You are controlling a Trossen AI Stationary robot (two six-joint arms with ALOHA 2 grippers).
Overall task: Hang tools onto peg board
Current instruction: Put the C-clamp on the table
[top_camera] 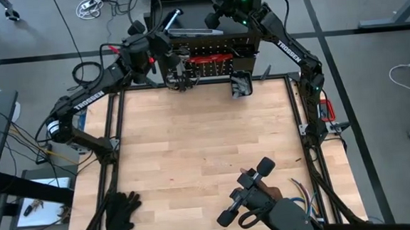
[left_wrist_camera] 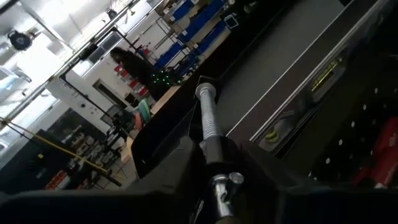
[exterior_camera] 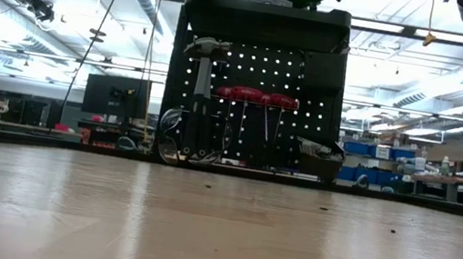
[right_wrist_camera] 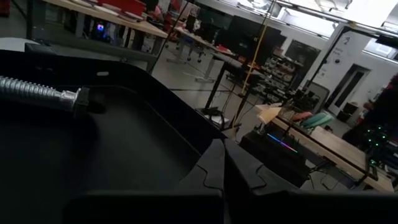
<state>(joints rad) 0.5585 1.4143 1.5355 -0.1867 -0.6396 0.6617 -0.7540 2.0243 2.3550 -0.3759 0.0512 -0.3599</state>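
The black peg board (top_camera: 215, 46) stands upright at the table's far edge. A black-handled hammer (exterior_camera: 199, 79) and red-handled tools (exterior_camera: 256, 98) hang on it, and a small black bin (exterior_camera: 320, 150) sits at its lower right. My left gripper (top_camera: 162, 39) is up at the board's top left corner, shut on a clamp-like tool whose silver threaded screw (top_camera: 173, 18) sticks out beyond the fingers. My right gripper (top_camera: 215, 19) hovers shut over the board's top and holds nothing. The screw's tip (right_wrist_camera: 71, 99) shows off to one side of it. My left gripper pinches the tool's threaded screw (left_wrist_camera: 210, 127) between its two fingers (left_wrist_camera: 177, 155), behind the threaded length. The fingers lie level, along the screw. The screw's round tip (left_wrist_camera: 206, 93) points away from them over the board's top edge, lifted clear of the table.
Bare wooden table top (top_camera: 207, 143) lies between the board and the near edge. Black gloves (top_camera: 122, 211) lie at the near left. A coloured wire bundle (top_camera: 304, 192) lies at the near right, beside a black device (top_camera: 256, 194). A curved metal piece (exterior_camera: 176, 144) stands at the board's lower left.
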